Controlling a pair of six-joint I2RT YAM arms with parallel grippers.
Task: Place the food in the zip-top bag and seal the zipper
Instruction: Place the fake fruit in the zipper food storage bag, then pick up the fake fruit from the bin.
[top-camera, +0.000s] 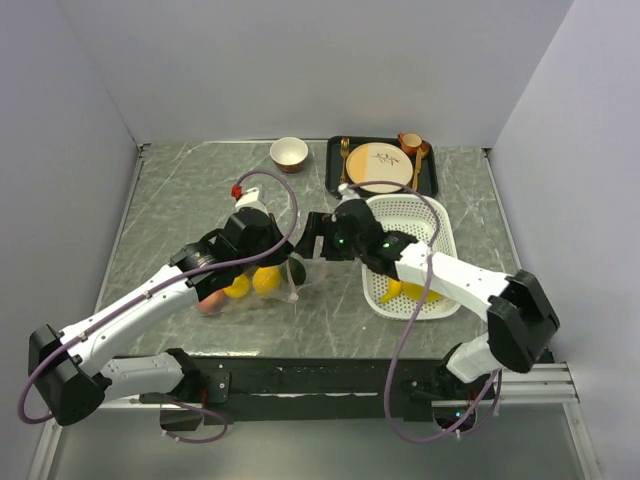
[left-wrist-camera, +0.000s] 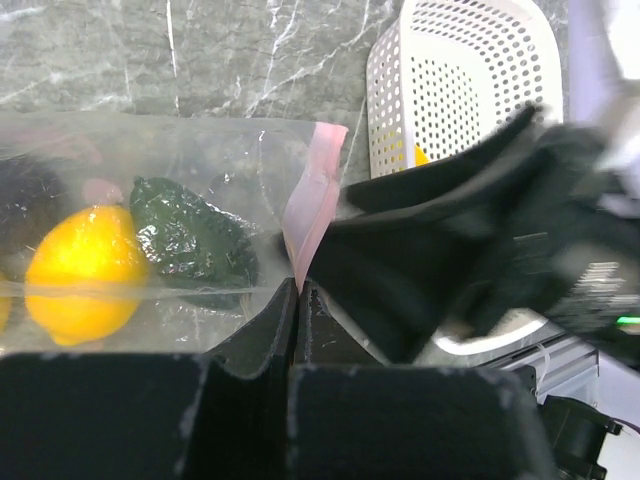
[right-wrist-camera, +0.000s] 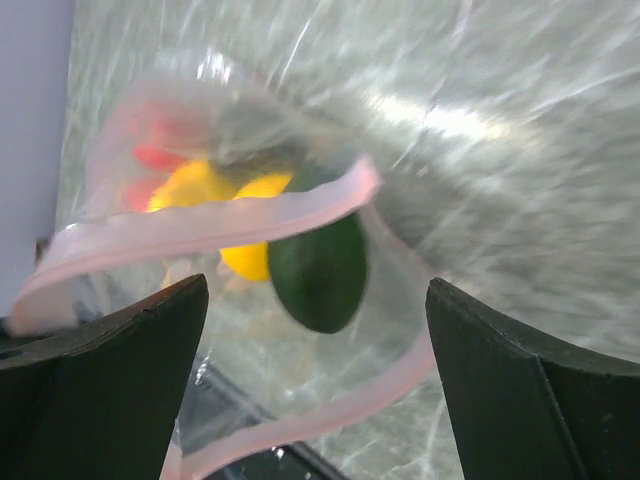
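The clear zip-top bag (top-camera: 250, 285) lies on the table left of centre, its mouth facing right. It holds yellow round fruits (top-camera: 266, 280), a reddish one (top-camera: 210, 303) and a dark green piece (top-camera: 297, 270). My left gripper (left-wrist-camera: 298, 288) is shut on the pink zipper strip (left-wrist-camera: 312, 205) and lifts that edge; it also shows in the top view (top-camera: 278, 252). My right gripper (right-wrist-camera: 320, 390) is open and empty right in front of the gaping mouth. The strip (right-wrist-camera: 200, 225) loops between its fingers, with the green piece (right-wrist-camera: 320, 270) just inside. Yellow fruits (top-camera: 402, 290) lie in the white basket (top-camera: 440, 225).
The white basket (left-wrist-camera: 470, 80) stands close to the right of the bag. Behind it is a black tray (top-camera: 432, 180) with a beige plate (top-camera: 380, 165), cutlery and a cup (top-camera: 410, 143). A small bowl (top-camera: 289, 153) sits at the back centre.
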